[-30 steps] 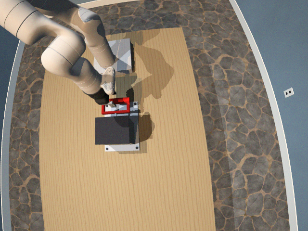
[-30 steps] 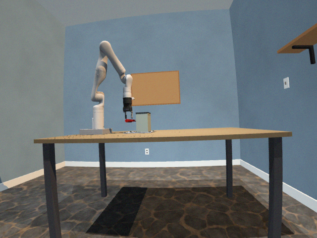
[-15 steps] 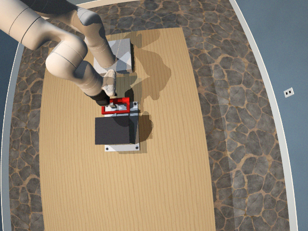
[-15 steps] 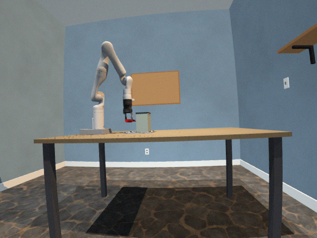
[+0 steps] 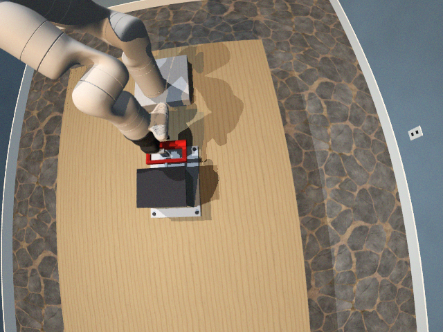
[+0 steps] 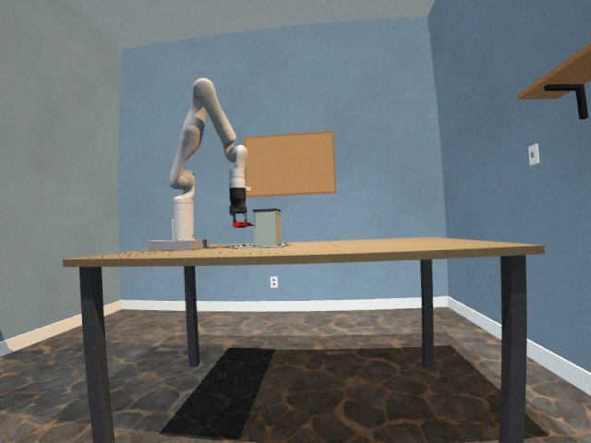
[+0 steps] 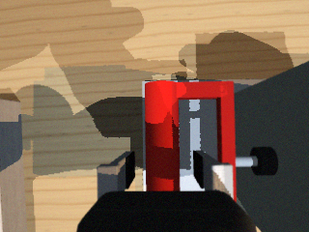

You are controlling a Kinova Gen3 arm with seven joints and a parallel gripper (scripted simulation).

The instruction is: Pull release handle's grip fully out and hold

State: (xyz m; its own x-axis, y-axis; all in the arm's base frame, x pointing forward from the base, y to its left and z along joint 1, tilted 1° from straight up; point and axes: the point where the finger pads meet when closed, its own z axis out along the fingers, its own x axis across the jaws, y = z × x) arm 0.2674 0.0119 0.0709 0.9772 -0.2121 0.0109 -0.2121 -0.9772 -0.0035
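The red release handle's grip (image 5: 166, 149) sticks out of the dark housing (image 5: 165, 187) on a grey baseplate, mid-table. In the wrist view its round red bar (image 7: 161, 137) runs up the middle, between my two fingers. My gripper (image 7: 163, 163) is open and straddles the bar, one dark finger pad on each side with small gaps. It points straight down over the grip in the side view (image 6: 237, 220). The arm hides part of the grip in the overhead view.
The robot's grey base block (image 5: 167, 81) stands on the table behind the handle. A dark knob on a thin rod (image 7: 261, 160) juts from the housing face (image 7: 275, 145) to the right of the grip.
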